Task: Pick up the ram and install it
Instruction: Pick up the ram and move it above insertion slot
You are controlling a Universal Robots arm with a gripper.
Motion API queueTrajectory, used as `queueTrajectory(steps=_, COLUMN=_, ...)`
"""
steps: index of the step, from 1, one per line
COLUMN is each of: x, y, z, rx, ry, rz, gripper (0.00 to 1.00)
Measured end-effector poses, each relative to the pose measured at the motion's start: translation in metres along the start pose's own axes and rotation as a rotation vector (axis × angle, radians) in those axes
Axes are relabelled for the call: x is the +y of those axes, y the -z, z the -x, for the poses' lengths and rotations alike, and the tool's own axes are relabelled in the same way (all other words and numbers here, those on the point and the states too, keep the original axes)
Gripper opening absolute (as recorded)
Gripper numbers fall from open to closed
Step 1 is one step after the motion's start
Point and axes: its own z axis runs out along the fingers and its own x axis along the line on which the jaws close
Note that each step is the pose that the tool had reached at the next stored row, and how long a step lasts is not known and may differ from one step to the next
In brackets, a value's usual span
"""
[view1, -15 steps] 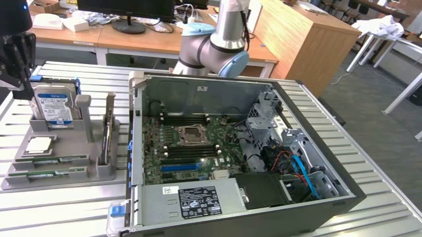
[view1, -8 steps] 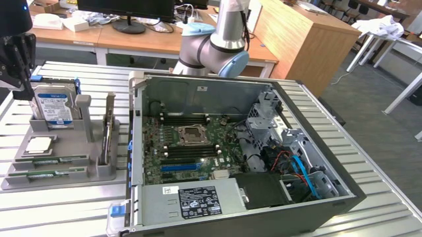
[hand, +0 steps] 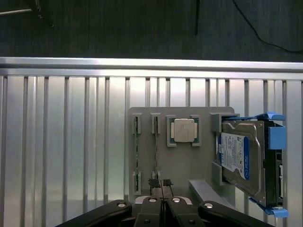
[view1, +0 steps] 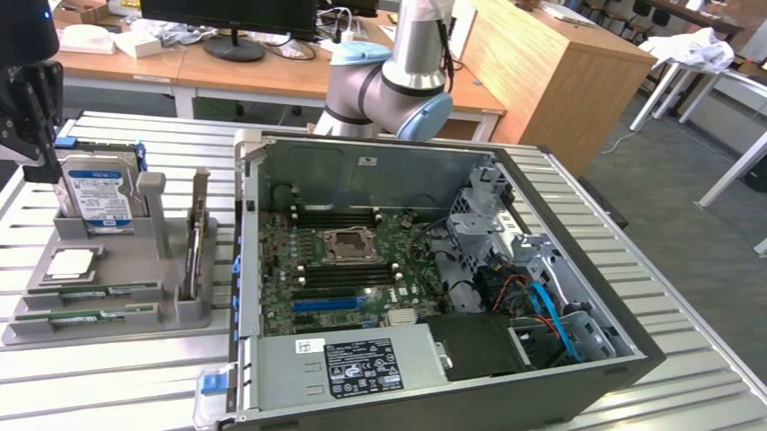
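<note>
The pincer point(hand: 161, 185) hangs clenched and empty above the grey holder point(hand: 182, 163) on the counter point(view1: 671, 314), nearest one end of the ram point(hand: 156, 151). The ram sits in the holder's slot just beside the processor chip point(hand: 184, 130). A twin strip point(hand: 137, 151) lies one slot further from the chip.

Clenched tips would likely strike the board's thin edge rather than straddle it, chipping or jamming it. With the twin so near, a small offset could catch the wrong strip.

To the holder's right in the exterior view stands the open computer case point(view1: 359, 171). Its memory slots look narrow, so a tilted ram could bind or bend there.
</note>
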Motion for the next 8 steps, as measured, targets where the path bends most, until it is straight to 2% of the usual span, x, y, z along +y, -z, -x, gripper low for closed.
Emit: queueTrajectory(steps=8, x=0.0, y=0.0, z=0.0, rx=0.0001, ry=0.0, rz=0.0001, gripper=0.1)
